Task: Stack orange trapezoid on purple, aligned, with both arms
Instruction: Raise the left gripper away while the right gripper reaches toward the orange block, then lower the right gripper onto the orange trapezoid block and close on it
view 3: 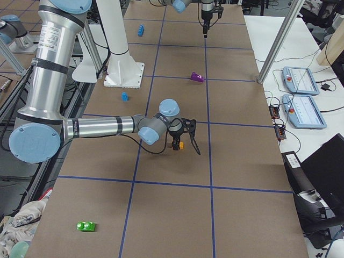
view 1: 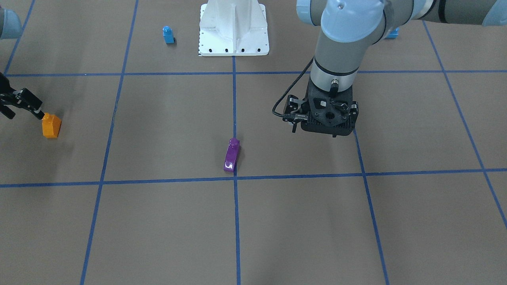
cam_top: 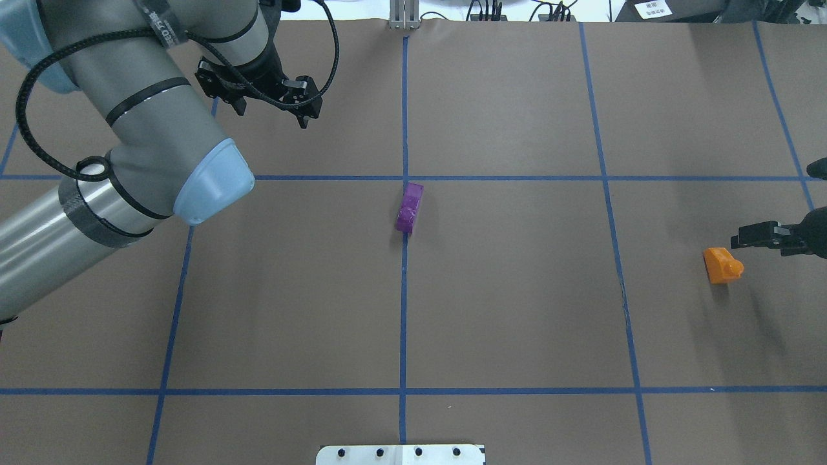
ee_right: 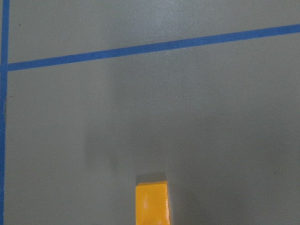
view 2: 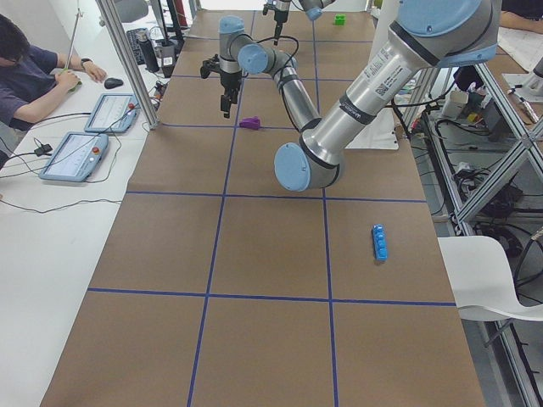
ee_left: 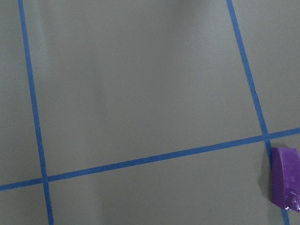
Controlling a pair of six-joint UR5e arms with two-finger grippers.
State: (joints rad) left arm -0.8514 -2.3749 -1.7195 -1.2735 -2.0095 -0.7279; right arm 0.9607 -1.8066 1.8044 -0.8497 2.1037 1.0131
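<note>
The orange trapezoid lies on the brown table near its right end; it also shows in the overhead view and at the bottom of the right wrist view. My right gripper is open, low over the table. One of its fingers reaches right beside the orange brick. The purple brick lies on its side on the centre line; it sits at the right edge of the left wrist view. My left gripper is open and empty, raised, well off to the purple brick's far left.
A small blue brick stands beside the white base mount. A long blue brick lies near the table's left end and a green brick near its right end. An operator sits at the far side with tablets.
</note>
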